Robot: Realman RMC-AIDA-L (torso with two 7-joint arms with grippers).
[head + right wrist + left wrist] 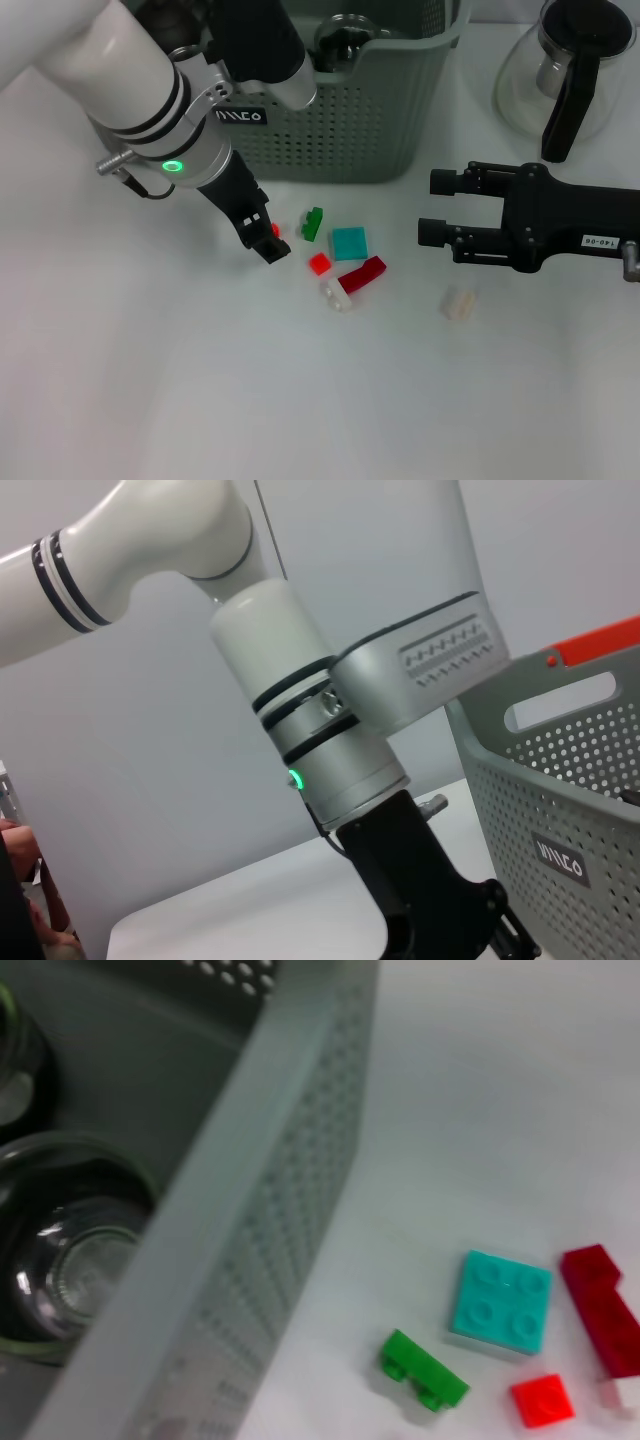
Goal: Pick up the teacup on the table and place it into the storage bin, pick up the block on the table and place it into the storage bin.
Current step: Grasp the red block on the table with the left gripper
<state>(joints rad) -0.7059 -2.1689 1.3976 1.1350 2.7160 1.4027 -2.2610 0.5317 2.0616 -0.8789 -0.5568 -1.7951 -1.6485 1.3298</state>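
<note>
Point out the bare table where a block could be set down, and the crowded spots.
Bare: the wide stretch of table nearer the robot than the blocks, and the part to the left of the left gripper. Crowded: the cluster of green block, teal plate and dark red brick before the storage bin; right gripper flanks it.

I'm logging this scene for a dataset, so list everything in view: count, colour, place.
storage bin: one, grey-green, perforated, table's far side, centre.
glass cups: at least two, clear, inside the bin.
carafe: one, clear glass with black handle, far right.
green block: one, in front of the bin.
teal block: one, flat square, right of the green one.
red blocks: two clear, bright small square and dark long one; a third red bit at the left end effector.
pale blocks: two, whitish, nearer edge of the cluster.
left end effector: black, low beside the blocks.
right end effector: black, open, right of the blocks.
</note>
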